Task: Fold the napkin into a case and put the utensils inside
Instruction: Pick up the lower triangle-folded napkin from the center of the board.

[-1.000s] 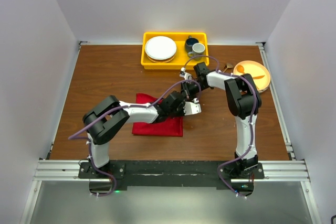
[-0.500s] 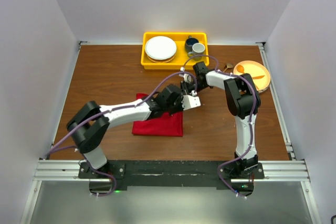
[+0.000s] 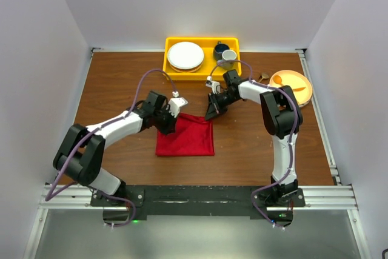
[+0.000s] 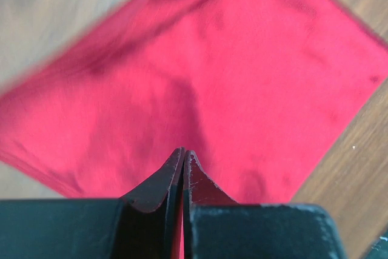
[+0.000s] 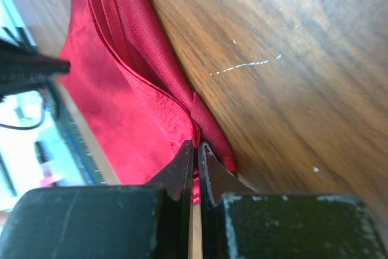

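Napkin [image 3: 185, 139]: lies flat on the table [image 3: 121, 83], middle and near, between the two arms. It is already folded into a stacked square, with several layers showing at its edge in the right wrist view. It is not yet a narrow case.

Left gripper [image 4: 183, 151]: above the napkin's left part, in from its edges, jaws closed tight. A sliver of red shows in the slit, but I cannot tell whether cloth is nipped or only seen behind. It is sweeping left over the cloth, probably to smooth it.

Right gripper [image 5: 196, 144]: at the far-right corner, jaws pressed together on the cloth's layered edge, with red caught between them. Holding this corner keeps the layers from sliding apart.

Step in hand: likely smoothing the cloth, the left gripper sweeping while the right holds its corner.

Utensils [image 3: 262, 77]: a small gold glint, far right, just left of the orange plate [image 3: 306, 92] and well apart from the cloth. It is too small to be sure of.

Yellow tray [image 3: 167, 59]: farthest back, holding white plates [image 3: 185, 56] and cups [image 3: 224, 53], out of the way.
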Robot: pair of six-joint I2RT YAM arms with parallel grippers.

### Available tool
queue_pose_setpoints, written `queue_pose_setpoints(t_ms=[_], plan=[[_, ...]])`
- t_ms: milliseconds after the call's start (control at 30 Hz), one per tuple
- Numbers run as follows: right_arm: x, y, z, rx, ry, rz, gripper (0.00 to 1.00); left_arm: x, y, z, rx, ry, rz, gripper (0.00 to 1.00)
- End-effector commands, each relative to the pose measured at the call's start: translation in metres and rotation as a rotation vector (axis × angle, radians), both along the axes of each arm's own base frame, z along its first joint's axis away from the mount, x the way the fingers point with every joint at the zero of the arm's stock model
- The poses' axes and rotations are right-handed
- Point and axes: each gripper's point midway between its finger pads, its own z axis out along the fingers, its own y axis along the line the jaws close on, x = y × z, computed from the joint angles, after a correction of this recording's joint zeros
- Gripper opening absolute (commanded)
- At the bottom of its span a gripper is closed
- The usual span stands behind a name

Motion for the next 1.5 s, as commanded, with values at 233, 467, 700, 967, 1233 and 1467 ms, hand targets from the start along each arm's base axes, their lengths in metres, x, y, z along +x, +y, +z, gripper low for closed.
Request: queue_pose_setpoints(t_ms=[233, 467, 700, 967, 1233, 1467], plan=[[0.002, 0.011, 0.051, -0.008, -0.413, 0.282, 0.00, 0.003, 0.013, -0.039, -0.093, 0.334, 0.183, 0.01], [-0.023, 0.003, 0.055, -0.053, -0.598, 0.507, 0.00, 0.009, 0.025, -0.053, -0.059, 0.370, 0.268, 0.00], [-0.040, -0.015, 0.033, -0.136, -0.673, 0.646, 0.00, 0.005, 0.031, -0.058, -0.040, 0.372, 0.284, 0.00], [-0.046, -0.026, -0.003, -0.211, -0.740, 0.756, 0.00, 0.007, 0.031, -0.059, -0.041, 0.375, 0.287, 0.00], [-0.043, -0.029, -0.008, -0.231, -0.777, 0.780, 0.00, 0.035, 0.024, 0.045, -0.283, 0.023, 0.081, 0.27], [-0.038, -0.025, 0.001, -0.222, -0.824, 0.785, 0.00, 0.069, 0.053, 0.042, -0.095, -0.058, 0.149, 0.43]])
